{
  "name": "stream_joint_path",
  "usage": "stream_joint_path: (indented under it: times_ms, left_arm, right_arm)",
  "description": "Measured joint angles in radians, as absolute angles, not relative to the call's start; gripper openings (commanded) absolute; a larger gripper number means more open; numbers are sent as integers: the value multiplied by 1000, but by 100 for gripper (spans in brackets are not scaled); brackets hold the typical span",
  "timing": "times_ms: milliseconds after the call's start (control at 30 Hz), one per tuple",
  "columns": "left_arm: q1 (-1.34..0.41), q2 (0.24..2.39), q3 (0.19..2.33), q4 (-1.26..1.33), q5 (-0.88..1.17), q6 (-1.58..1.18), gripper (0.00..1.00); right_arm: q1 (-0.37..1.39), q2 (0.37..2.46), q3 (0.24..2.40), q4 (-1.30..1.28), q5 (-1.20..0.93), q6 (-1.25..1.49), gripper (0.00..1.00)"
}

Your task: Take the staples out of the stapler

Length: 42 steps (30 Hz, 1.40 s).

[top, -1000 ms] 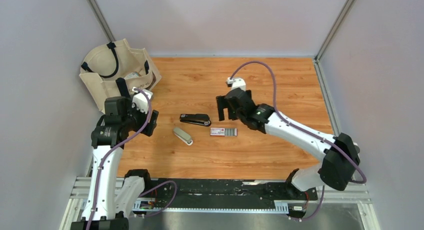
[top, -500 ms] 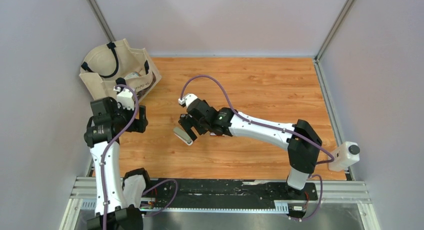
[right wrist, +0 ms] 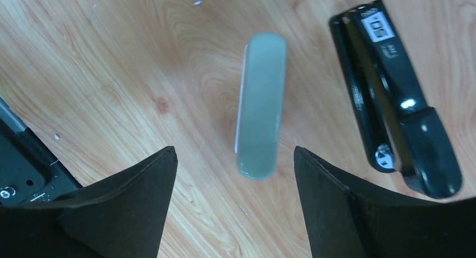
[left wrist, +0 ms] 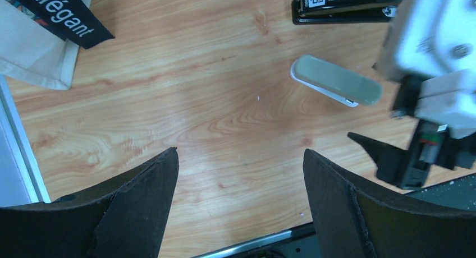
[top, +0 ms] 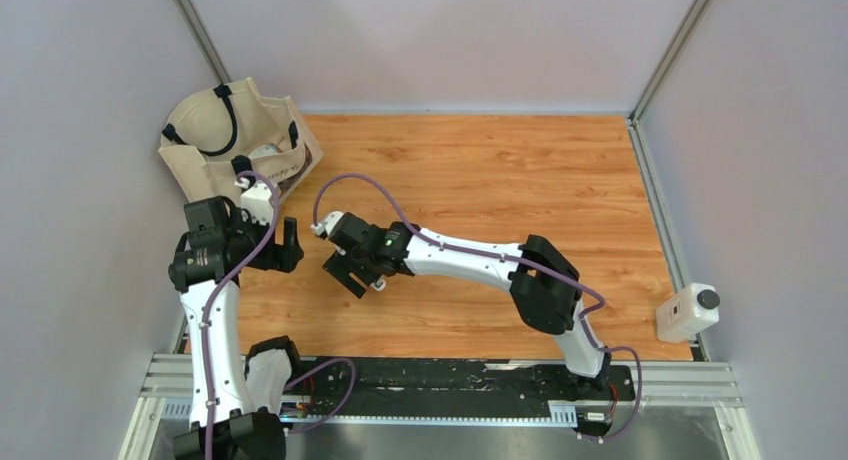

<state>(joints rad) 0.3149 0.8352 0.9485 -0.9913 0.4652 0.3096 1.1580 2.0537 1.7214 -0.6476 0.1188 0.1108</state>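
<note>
- While the right fingers (right wrist: 106, 213) hang wide apart and empty over the counter (right wrist: 101, 56), the grey block (right wrist: 261, 106) lies between them, nearer the right-hand finger. The black stapler (right wrist: 393, 95) lies closed, near the block but apart from it.
- Step in hand, as I judge it, is reaching for the grey block. I should shift sideways until it is centred, then close across its narrow body.
- Left fingers (left wrist: 129, 213) are likewise spread, holding nothing.
- The tote bag (top: 235, 140) holds something pale that I cannot identify. No staples show.
</note>
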Motion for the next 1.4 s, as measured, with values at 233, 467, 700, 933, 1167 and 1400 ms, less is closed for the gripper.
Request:
stream_joint_path:
  times_ms: [233, 467, 700, 933, 1167, 1400]
  left_arm:
    - [315, 829, 949, -1028, 491, 332, 89]
    - [315, 821, 949, -1060, 519, 356, 90]
    - [315, 819, 949, -1081, 528, 382, 89]
    - [315, 809, 935, -1082, 546, 403, 90]
    - [315, 819, 935, -1083, 562, 420, 90]
    - [315, 806, 935, -1090, 593, 441, 90]
  right_arm:
    - [1171, 2139, 1789, -707, 118, 99, 73]
    - [1167, 2179, 1795, -727, 118, 96, 68]
    - [1150, 2203, 1795, -735, 98, 96, 50]
    - [1125, 2203, 1795, -726, 60, 103, 58]
    - [1123, 2203, 1795, -725, 51, 107, 52]
    - [1123, 2203, 1806, -726, 50, 114, 12]
